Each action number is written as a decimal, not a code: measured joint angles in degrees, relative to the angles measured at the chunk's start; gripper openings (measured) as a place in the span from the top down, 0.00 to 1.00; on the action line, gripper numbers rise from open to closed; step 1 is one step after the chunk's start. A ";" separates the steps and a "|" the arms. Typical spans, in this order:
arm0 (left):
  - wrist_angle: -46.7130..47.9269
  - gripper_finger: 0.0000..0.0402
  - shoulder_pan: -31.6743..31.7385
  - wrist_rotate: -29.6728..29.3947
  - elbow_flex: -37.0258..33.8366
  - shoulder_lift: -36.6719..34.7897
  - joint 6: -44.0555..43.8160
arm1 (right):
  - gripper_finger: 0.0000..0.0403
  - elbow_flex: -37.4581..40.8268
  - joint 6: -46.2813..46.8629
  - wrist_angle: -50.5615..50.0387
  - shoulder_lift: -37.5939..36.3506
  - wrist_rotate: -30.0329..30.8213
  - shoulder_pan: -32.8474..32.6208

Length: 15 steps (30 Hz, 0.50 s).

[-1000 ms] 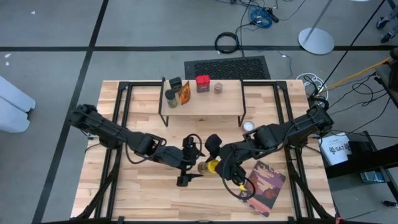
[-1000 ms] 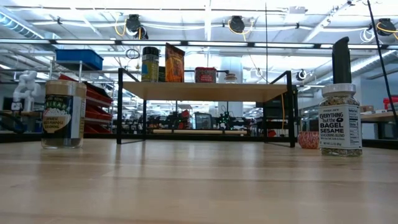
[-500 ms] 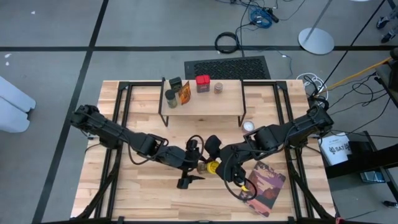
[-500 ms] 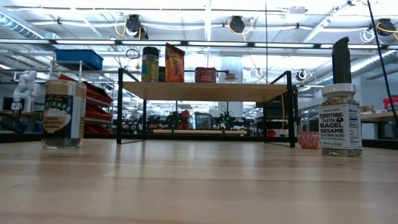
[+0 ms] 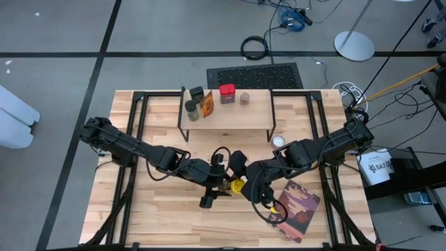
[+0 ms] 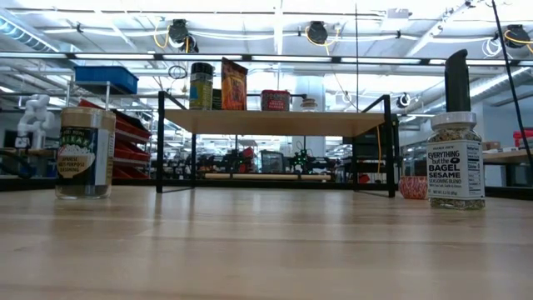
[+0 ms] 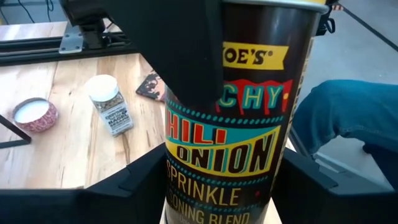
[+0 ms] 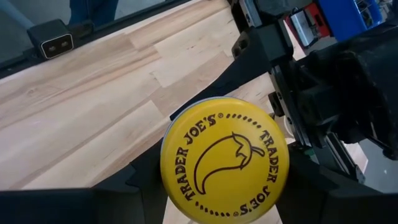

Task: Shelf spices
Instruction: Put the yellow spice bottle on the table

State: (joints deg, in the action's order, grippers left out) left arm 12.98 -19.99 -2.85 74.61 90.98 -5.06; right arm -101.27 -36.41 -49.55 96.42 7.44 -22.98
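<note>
Shelving part done | five spices are sitting on the shelf (image 5: 226,115) | my right gripper (image 5: 242,183) is holding the yellow-lidded jar (image 5: 238,186) mid-table, near the shelf | my left gripper (image 5: 221,183) is flanking it, grip unclear | three jars left.

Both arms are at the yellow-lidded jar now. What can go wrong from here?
The right gripper holds the chili onion jar; if it releases before the left gripper grips firmly, the jar may drop.
Both grippers crowd the same jar, so they could knock each other.
</note>
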 joint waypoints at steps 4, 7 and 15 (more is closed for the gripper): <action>0.06 0.41 0.00 0.08 0.00 0.00 0.00 | 0.47 0.00 0.52 -0.10 0.00 0.07 0.00; 0.04 0.41 0.00 0.31 0.00 0.00 0.02 | 0.46 0.00 1.82 -0.18 0.00 0.13 0.00; 0.22 0.41 0.00 -0.79 0.00 -0.15 0.94 | 0.36 0.00 8.77 -0.58 0.00 2.13 -0.02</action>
State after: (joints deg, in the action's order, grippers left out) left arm 13.20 -19.99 -3.64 74.61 90.83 -4.12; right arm -101.27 -27.65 -50.13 96.42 9.57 -23.00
